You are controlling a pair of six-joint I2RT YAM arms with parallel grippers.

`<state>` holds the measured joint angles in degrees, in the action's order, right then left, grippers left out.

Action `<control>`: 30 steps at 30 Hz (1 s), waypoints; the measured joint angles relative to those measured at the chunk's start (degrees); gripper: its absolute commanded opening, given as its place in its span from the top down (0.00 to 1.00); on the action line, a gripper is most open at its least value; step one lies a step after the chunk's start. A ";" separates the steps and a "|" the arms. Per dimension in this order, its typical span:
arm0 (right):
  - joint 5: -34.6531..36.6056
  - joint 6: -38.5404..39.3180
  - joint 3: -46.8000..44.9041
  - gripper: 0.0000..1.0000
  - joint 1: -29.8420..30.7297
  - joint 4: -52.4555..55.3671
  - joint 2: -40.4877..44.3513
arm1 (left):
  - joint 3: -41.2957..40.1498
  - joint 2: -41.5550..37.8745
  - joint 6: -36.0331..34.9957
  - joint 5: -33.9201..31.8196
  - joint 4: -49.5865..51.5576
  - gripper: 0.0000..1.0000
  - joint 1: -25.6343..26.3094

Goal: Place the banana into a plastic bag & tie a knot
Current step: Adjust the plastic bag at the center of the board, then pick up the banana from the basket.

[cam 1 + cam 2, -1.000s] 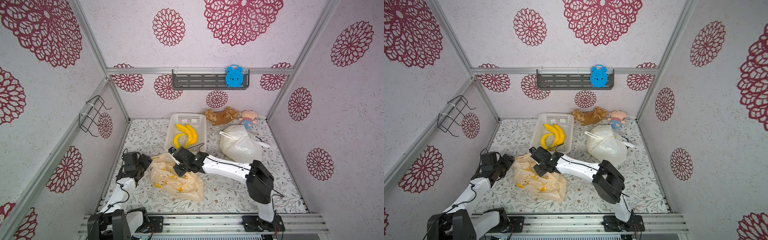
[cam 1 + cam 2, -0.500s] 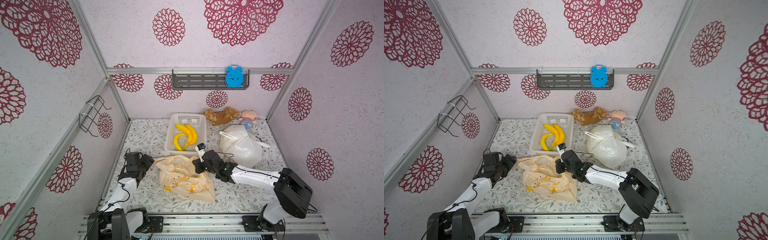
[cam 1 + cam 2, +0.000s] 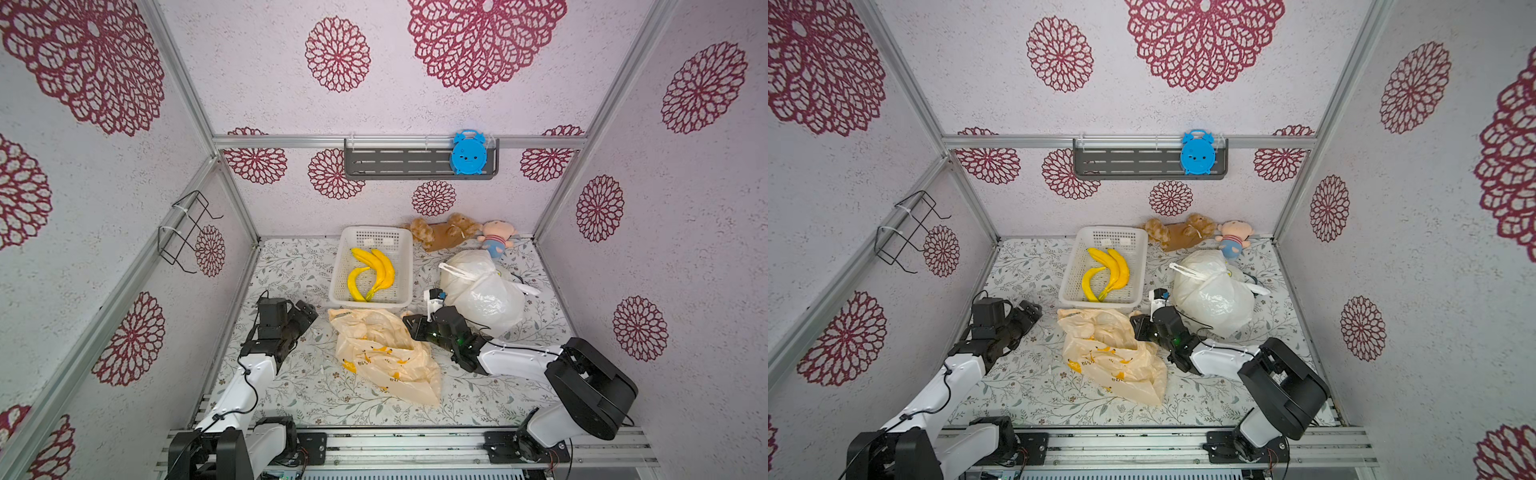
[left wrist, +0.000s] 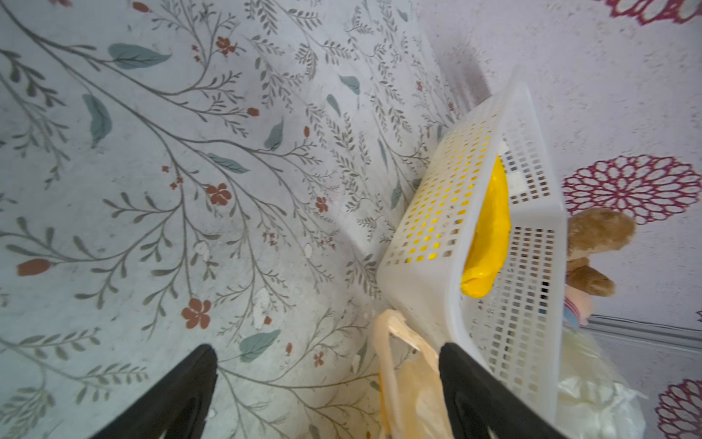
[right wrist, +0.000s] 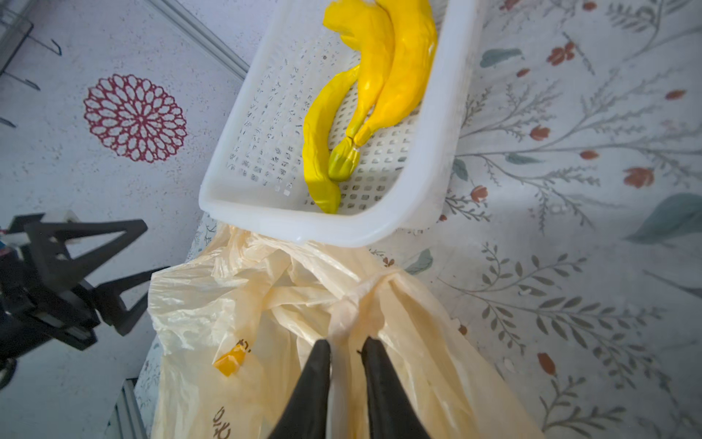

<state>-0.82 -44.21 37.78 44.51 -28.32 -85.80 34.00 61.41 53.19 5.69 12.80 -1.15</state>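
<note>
1. In both top views, three bananas (image 3: 372, 272) (image 3: 1106, 270) are seen lying in the white basket (image 3: 338, 270) (image 3: 1069, 274) towards the back of the bench (image 3: 291, 374). None is in the plastic bag (image 3: 382, 353) (image 3: 1113, 353), which lies crumpled on the bench right against the basket's near wall.
2. In the same views, the left gripper (image 3: 309, 311) (image 3: 1034, 309) is seen near the bag's left side and apart from it, its fingers released and spread wide. The right gripper (image 3: 409, 322) (image 3: 1136, 322) is placed at the bag's right edge. A knotted white bag (image 3: 482, 295) sits just behind that arm.
3. In the left wrist view, the fingers of the left gripper (image 4: 328, 349) are held far apart and nothing is grasped. A handle of the plastic bag (image 4: 410, 380) is seen beside one finger, next to the basket (image 4: 437, 213), with a banana (image 4: 490, 228) showing over its rim.
4. In the right wrist view, the fingers of the right gripper (image 5: 346, 344) are parted only narrowly, with a fold of the plastic bag (image 5: 247, 296) between their tips. Whether that fold is pinched cannot be told. The bananas (image 5: 383, 76) are seen inside the basket (image 5: 437, 152).
</note>
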 measured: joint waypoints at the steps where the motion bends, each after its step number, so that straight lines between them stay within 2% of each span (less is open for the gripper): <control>1: 0.48 1.22 0.68 0.56 0.00 2.10 0.98 | 0.85 -0.09 -0.02 0.13 0.13 0.01 0.09; 5: 2.43 6.40 3.58 0.34 0.00 11.30 6.56 | 2.69 -0.07 -0.24 1.22 0.50 0.00 0.61; 8: 3.41 10.23 7.96 0.24 -0.02 18.23 9.29 | 3.19 0.15 -0.66 1.73 1.44 0.01 1.49; 12: 3.63 14.53 17.35 0.21 -0.63 26.12 7.45 | 3.69 1.70 -1.16 2.73 1.53 0.01 2.12; 14: 3.63 16.06 23.50 0.23 -1.33 29.59 3.72 | 3.67 2.91 -1.29 3.17 1.40 0.01 2.32; 21: 3.72 20.65 46.60 0.35 -4.33 39.93 -18.10 | 3.69 7.10 -1.86 5.60 1.18 0.01 3.89; 30: 5.81 24.09 74.12 0.29 -6.08 50.14 -44.52 | 3.04 5.51 -2.29 6.78 1.40 0.02 5.31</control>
<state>4.99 -20.12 111.90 38.44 21.82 -130.32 37.04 66.92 50.89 12.47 14.20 4.16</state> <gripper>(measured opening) 0.712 0.985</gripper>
